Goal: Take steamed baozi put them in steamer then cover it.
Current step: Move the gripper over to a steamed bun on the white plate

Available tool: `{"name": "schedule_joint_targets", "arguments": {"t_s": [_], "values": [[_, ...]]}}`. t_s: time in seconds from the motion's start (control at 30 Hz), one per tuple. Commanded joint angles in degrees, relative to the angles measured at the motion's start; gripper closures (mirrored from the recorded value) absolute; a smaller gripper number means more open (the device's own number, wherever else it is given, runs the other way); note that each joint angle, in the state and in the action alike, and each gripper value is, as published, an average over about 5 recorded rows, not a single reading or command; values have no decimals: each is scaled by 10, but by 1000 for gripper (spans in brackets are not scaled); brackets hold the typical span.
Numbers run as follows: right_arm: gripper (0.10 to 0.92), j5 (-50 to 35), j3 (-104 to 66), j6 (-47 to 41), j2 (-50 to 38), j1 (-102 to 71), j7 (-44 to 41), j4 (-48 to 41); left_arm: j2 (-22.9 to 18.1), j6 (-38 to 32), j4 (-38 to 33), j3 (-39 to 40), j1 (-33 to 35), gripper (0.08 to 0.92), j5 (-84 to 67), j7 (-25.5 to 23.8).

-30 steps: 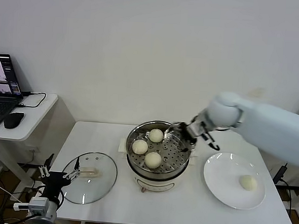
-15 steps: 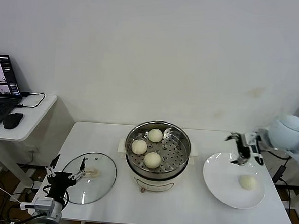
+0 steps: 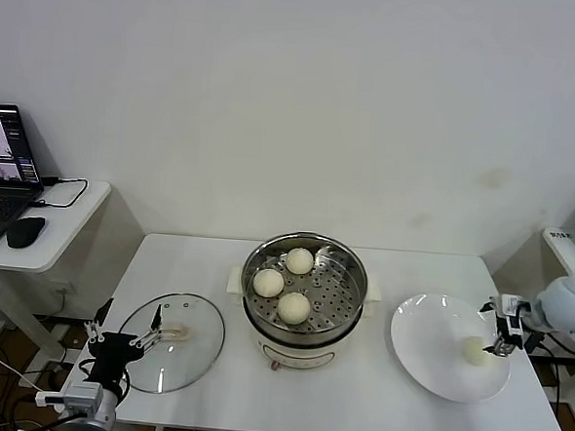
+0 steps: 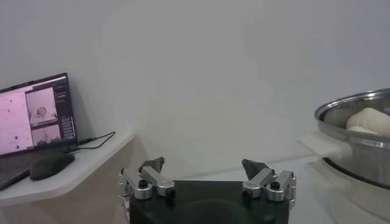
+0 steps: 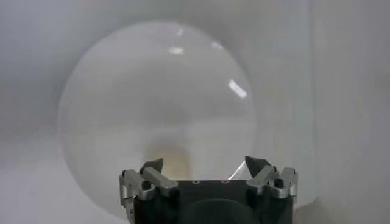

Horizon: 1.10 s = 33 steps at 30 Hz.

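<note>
White tabletop before me: my left gripper [image 3: 122,340] idles wide open, empty, beside the cover [image 3: 170,340]. Three buns sit in the steamer [image 3: 305,287]. My right gripper [image 3: 503,331], spread and empty, hovers with the last baozi [image 3: 474,350] just inboard on the plate [image 3: 425,356].

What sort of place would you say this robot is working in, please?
Probably a lab or test room set up as a mock kitchen: a plain white table against a bare wall holds a steamer, while a laptop showing camera feeds sits on a side desk.
</note>
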<state>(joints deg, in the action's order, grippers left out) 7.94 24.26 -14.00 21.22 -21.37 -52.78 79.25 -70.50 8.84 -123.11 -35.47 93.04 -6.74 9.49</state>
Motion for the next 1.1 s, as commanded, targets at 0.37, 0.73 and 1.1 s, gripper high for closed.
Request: {"name": "schedule_joint_targets", "arguments": {"t_s": [0.37,0.73,1.1], "values": [[204,54,-80,7,65,-88,4,-91,0,0,3,-3,2,177,0,0],[316,50,-77,6,72,-79,5,-91,0,-1,2,-4,3,177,-1,0],[394,49,-58,0,80,-60,-2,-92,-1,-1,-5,-7,7,177,-1,0]]}}
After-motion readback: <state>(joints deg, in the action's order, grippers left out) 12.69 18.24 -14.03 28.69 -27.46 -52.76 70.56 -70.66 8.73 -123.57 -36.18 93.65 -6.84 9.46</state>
